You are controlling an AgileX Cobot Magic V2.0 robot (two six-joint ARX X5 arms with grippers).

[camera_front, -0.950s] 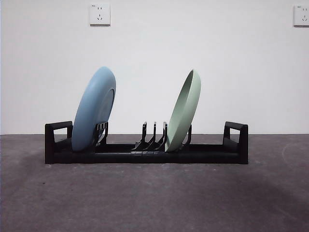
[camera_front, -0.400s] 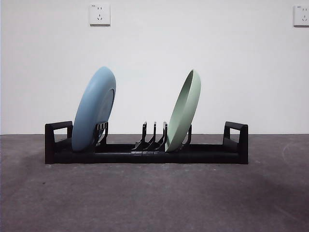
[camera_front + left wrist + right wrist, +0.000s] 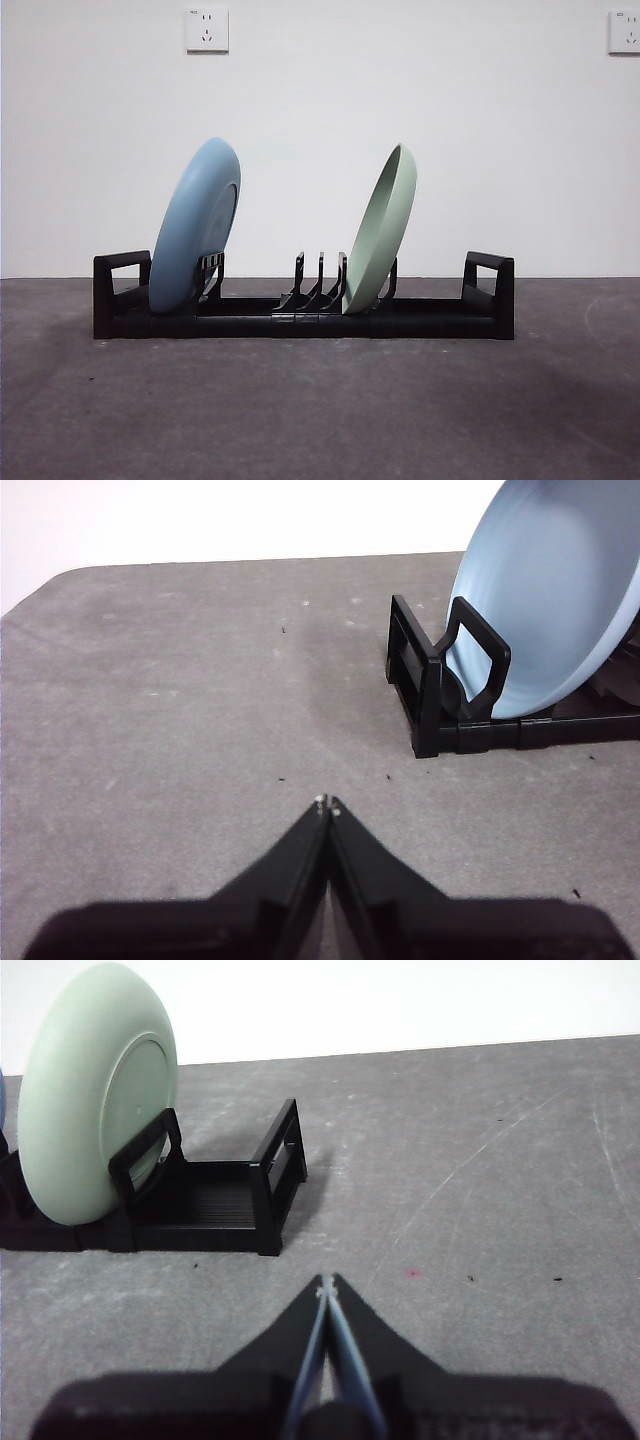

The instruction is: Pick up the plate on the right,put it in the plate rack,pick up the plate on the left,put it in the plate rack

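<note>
Front view shows the black plate rack (image 3: 304,300) standing on the dark grey table (image 3: 320,410) before a white wall (image 3: 300,120) with two sockets (image 3: 206,29). Both plates stand in it, tilted to the right: the blue plate (image 3: 195,228) near the rack's left end, the green plate (image 3: 380,230) in the prongs right of the middle, with bare prongs between them. Neither arm appears there. Left wrist view shows the left gripper (image 3: 328,806) with its jaws pressed together, holding nothing, well apart from the rack's looped handle (image 3: 478,670). Right wrist view shows the right gripper (image 3: 326,1285) likewise closed and empty, apart from the rack's other end.
</note>
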